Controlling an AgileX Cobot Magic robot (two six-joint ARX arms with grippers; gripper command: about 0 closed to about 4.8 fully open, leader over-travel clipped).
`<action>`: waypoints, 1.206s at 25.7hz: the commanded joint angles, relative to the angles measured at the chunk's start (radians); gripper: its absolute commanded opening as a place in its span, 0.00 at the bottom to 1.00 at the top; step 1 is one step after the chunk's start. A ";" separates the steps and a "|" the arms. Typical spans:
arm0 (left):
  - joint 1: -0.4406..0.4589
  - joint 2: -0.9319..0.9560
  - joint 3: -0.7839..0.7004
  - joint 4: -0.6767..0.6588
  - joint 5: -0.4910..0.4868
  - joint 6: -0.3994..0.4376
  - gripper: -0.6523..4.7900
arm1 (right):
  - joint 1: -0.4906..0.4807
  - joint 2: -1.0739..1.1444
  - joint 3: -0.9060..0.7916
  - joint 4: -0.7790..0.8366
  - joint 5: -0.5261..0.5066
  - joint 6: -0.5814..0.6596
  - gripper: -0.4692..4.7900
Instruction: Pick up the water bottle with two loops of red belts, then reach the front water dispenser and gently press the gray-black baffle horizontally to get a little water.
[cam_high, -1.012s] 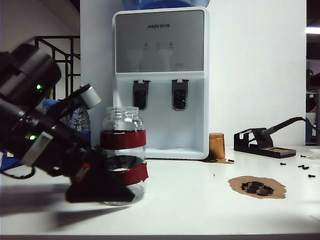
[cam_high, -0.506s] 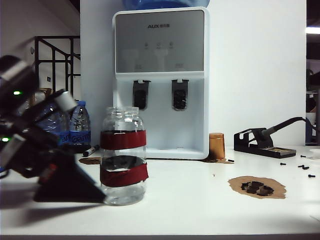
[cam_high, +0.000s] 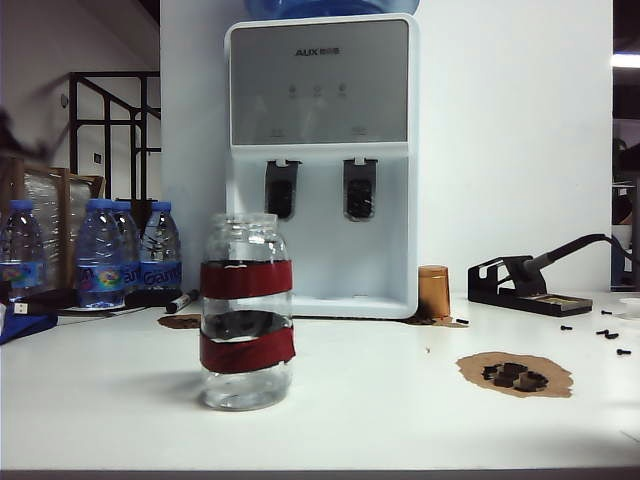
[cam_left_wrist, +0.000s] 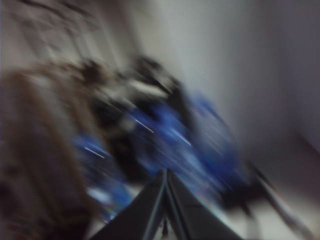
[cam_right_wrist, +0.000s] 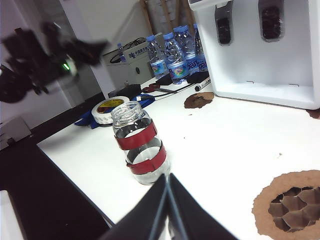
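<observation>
White tabletop (cam_high: 400, 400) fills my exterior view, backed by a white wall. At the rear stands the white boxy water dispenser (cam_high: 320, 160) with its gray AUX panel and blue jug on top; I see two dark tap paddles under the panel, and the gray-black baffle (cam_high: 281, 190) is the left one.

In front of it, well apart from the paddles, the clear wide-mouthed water bottle (cam_high: 247, 310) with two dark-red tape bands stands upright on the table with no cap, and nothing is touching it. My right wrist camera shows the same bottle (cam_right_wrist: 140, 145) upright near the table's edge.

On the left sit several blue-capped plastic bottles (cam_high: 100, 255), with a black marker pen (cam_high: 182, 299) lying beside them. A small copper-coloured cup (cam_high: 433, 292) stands just by the dispenser's right corner, a black soldering-iron stand (cam_high: 520, 285) sits farther right, and a brown cork-like mat (cam_high: 515, 373) holds dark small parts.

My left gripper (cam_left_wrist: 165, 177) is a dark blur at the left edge of the exterior view; its wrist picture is heavily blurred, but the two dark fingers meet at a point, holding nothing. My right gripper (cam_right_wrist: 166, 180) is above the table, well away from the bottle, fingers together, empty, not touching it.
</observation>
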 joint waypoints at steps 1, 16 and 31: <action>0.023 -0.128 0.000 -0.070 -0.064 -0.026 0.11 | 0.000 0.000 -0.004 0.010 -0.006 0.000 0.08; 0.248 -0.574 -0.048 -0.852 0.167 -0.247 0.11 | 0.001 0.000 -0.004 0.010 -0.024 0.003 0.08; 0.174 -0.785 -0.356 -0.666 0.333 -0.177 0.11 | 0.003 0.000 -0.004 0.009 -0.025 0.004 0.08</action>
